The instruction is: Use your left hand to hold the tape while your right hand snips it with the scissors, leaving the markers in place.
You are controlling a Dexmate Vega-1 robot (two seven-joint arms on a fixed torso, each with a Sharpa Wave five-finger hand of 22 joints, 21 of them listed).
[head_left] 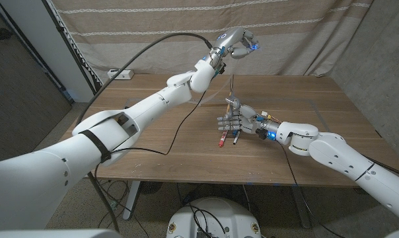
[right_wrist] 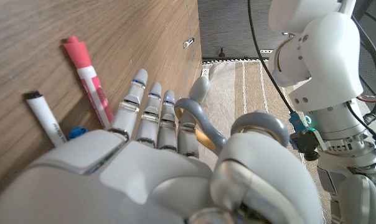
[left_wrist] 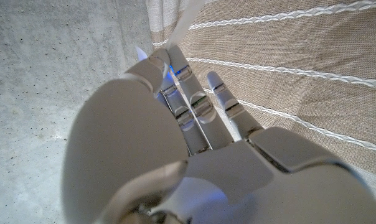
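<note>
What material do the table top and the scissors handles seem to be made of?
Table top: looks like wood or wood veneer, matte, with visible brown grain. Scissors handles: probably smooth grey plastic with a tan inner lining, held in the right hand; the blades are too hidden to judge.

- Red marker (head_left: pixel 222 137) and black marker (head_left: pixel 234 137) lie just beside right hand (head_left: pixel 234 121), crowding the table there.
- Tape (head_left: pixel 232 87) strand hangs upright between the two hands.
- Bare wooden table (head_left: pixel 153 125) left of the markers.
</note>
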